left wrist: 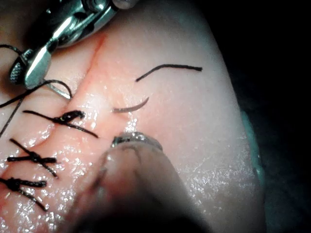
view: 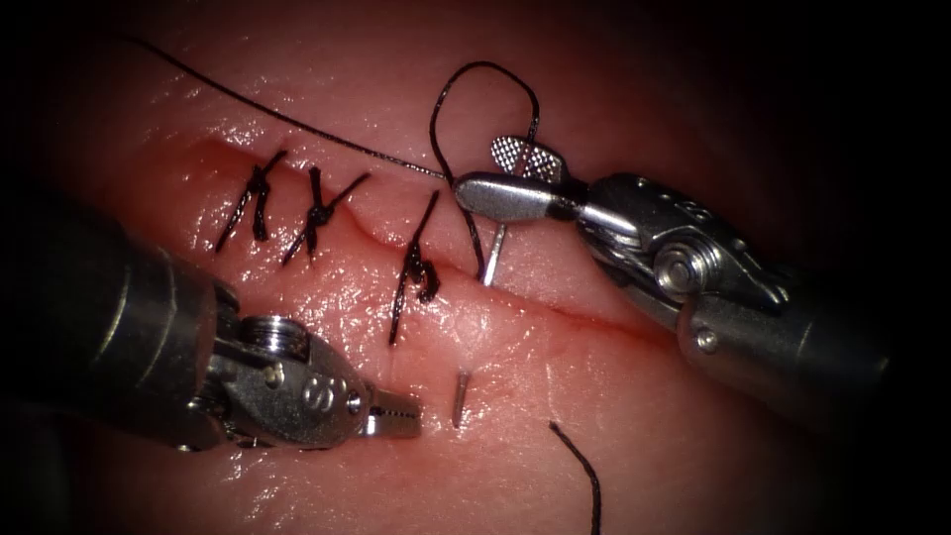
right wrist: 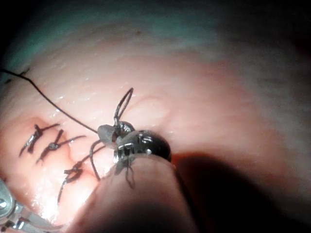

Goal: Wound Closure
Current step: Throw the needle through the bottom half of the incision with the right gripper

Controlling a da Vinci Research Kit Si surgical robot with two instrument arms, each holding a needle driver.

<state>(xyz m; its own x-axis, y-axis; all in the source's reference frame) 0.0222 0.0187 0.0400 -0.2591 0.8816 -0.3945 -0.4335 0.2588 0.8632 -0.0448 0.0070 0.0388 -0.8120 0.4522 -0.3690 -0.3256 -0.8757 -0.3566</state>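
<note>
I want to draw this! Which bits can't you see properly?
1. Needle middle: endoscope view, buried in tissue.
2. Thread end: endoscope view, lost at dark edge.
3. Left end effector tip: left wrist view, mostly behind its own blurred shaft.
Right end effector open, both holding nothing.

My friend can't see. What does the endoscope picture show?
The right tool is near the needle's back end, open-jawed, with the tip poking out of the tissue below the cut. The left tool waits beside the tip, holding nothing. Three stitches and loose thread lie left.
</note>
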